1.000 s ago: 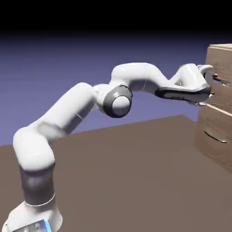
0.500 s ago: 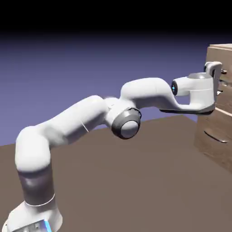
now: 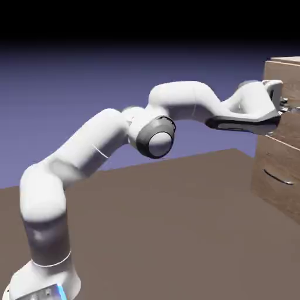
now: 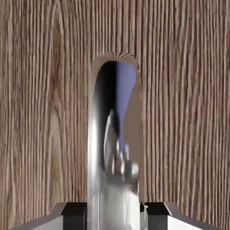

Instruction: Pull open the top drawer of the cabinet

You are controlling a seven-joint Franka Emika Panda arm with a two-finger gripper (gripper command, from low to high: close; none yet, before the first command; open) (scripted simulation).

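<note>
No readable text, labels, brands, numbers or signs anywhere

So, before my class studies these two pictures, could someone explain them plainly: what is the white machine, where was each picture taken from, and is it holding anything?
Both pictures are computer-rendered, not photographs. The white machine is a robot arm with several joints, standing on a brown table. The side picture comes from a fixed camera beside it: the arm rises at lower left and reaches right to a wooden cabinet with two drawers. Its pincer meets the top drawer; the lower drawer, with its own handle, is untouched.

The other picture comes from a camera on the hand, looking along the pincer. Wood grain fills it. The shiny upright strip is the top drawer's metal handle, and the two grey fingertips at the bottom are shut on it. Nothing else lies on the table in view.
</note>
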